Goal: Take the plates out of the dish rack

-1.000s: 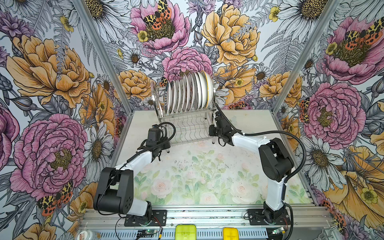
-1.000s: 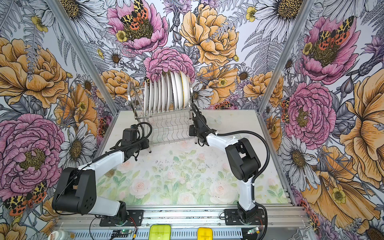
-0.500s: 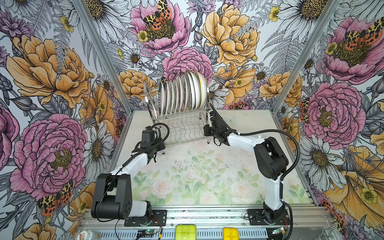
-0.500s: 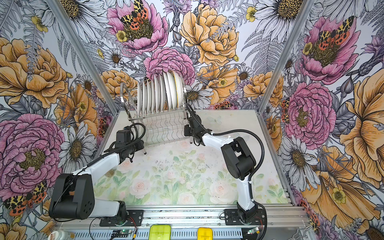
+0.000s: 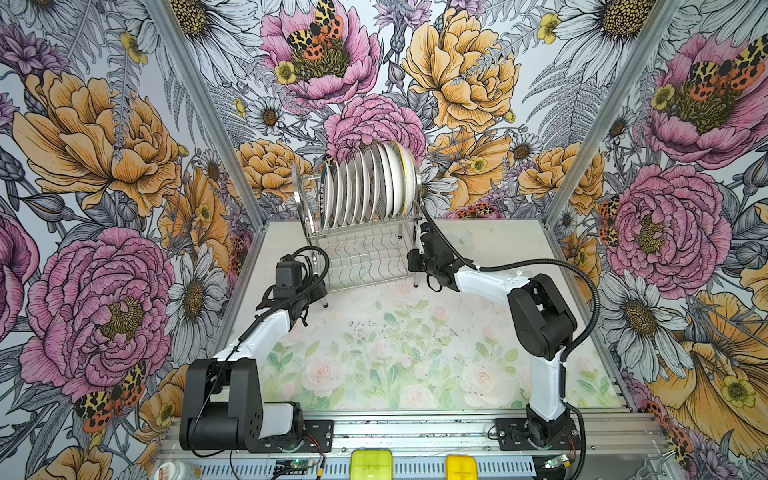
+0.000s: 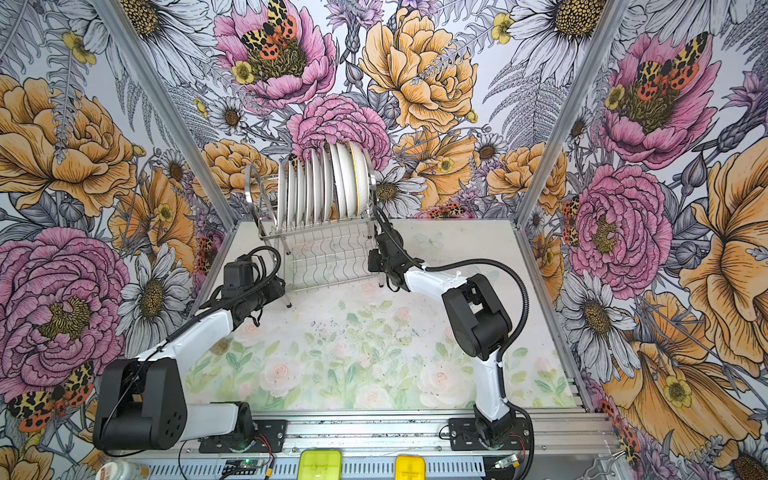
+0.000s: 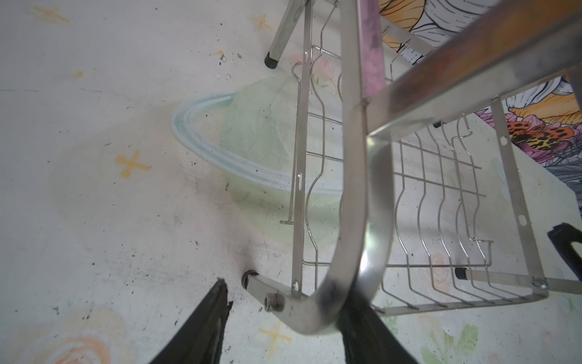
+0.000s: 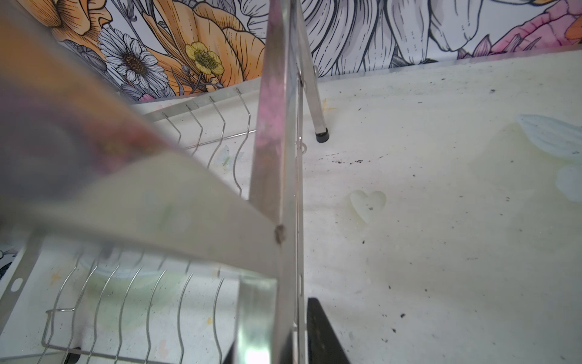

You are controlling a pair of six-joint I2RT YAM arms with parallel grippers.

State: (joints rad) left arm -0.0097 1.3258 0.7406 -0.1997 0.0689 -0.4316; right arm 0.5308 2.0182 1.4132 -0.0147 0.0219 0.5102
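Left tool (image 5: 319,291) is seen in both top views down low, with a corner leg of the dish rack (image 5: 361,257) just beside it. Right tool (image 5: 415,262) is parked at the rack's opposite end frame. The plates (image 5: 370,183) are all packed into the upper tier, above and between the two tools, and none is laid on the bench (image 5: 374,353) yet. The rack's long axis is run from one tool across to the other. The plates are stood on edge across that axis, faces turned toward the end frames, rims up.

In the left wrist view, the left tool's fingers (image 7: 201,327) are shown spread apart. The arched end frame is sat loose between them, close to one finger and clear of the other, so nothing is gripped.

In the right wrist view, the right tool (image 8: 277,331) is shown clamped on the upright strip of the end frame. One finger (image 8: 321,334) is pressed against it and the other is mostly hidden.

Best guess: the rack has just been shifted by both tools, and is about to be let go by the right one too. The left tool should be backed clear of the arch first. An end plate should then be pinched at the top rim and lifted straight up out of its slot, so neighbours aren't dragged along.
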